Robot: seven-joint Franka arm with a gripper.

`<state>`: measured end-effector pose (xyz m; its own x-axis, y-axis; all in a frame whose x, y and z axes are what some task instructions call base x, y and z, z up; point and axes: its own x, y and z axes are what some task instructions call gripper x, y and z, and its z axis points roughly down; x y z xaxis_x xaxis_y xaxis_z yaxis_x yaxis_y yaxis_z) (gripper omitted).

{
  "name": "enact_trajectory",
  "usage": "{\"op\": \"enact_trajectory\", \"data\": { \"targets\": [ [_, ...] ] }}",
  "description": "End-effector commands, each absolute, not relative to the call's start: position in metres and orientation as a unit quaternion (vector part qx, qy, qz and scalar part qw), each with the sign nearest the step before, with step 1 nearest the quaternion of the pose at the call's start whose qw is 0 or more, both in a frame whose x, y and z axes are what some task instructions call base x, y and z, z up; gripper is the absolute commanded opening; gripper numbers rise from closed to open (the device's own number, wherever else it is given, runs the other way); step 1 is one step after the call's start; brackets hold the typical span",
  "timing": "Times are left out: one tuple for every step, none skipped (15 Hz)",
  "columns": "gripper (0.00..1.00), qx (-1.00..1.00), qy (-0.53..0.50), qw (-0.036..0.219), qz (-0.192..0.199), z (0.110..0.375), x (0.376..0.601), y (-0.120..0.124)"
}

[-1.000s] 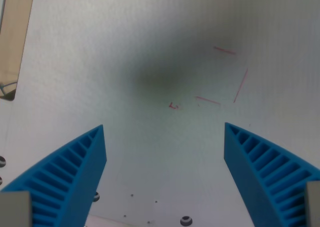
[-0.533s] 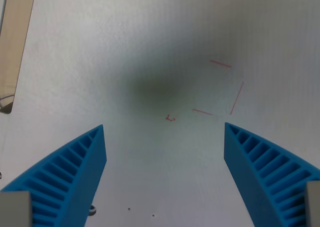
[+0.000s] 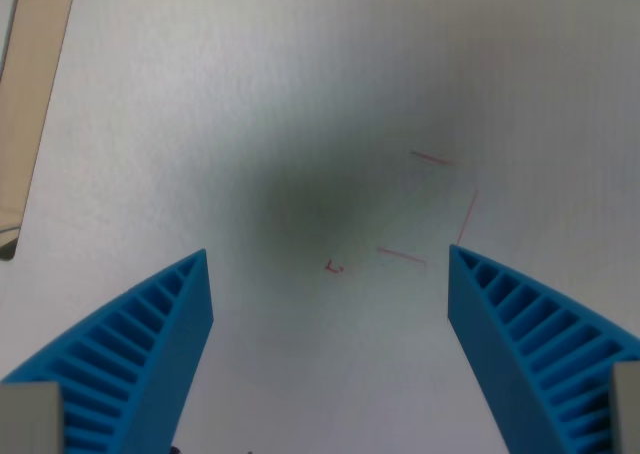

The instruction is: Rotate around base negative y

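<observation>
My gripper [image 3: 330, 264] is open and empty, its two blue ribbed fingers [image 3: 140, 359] spread wide at the bottom of the wrist view. Below lies a white table surface [image 3: 250, 94]. Thin red pen marks [image 3: 440, 209] forming part of a square sit just above the finger on the wrist view's right, with a small red mark [image 3: 333, 267] between the fingers. A dark soft shadow [image 3: 310, 204] lies on the surface above the gap.
A tan strip [image 3: 30, 104], the table's edge or a gap, runs along the wrist view's left edge from the top down to about mid-height.
The whole scene has shifted downward in the view, so the camera has moved. Most of the screw holes at the bottom have gone out of view. The fingers stay equally spread.
</observation>
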<state>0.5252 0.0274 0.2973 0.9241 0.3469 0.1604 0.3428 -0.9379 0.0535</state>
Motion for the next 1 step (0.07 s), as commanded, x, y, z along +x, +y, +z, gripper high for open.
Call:
{"op": "enact_trajectory", "data": {
  "targets": [
    [1.00, 0.958, 0.172, 0.042, 0.224, 0.2993, 0.5082, 0.0263]
  ]
}}
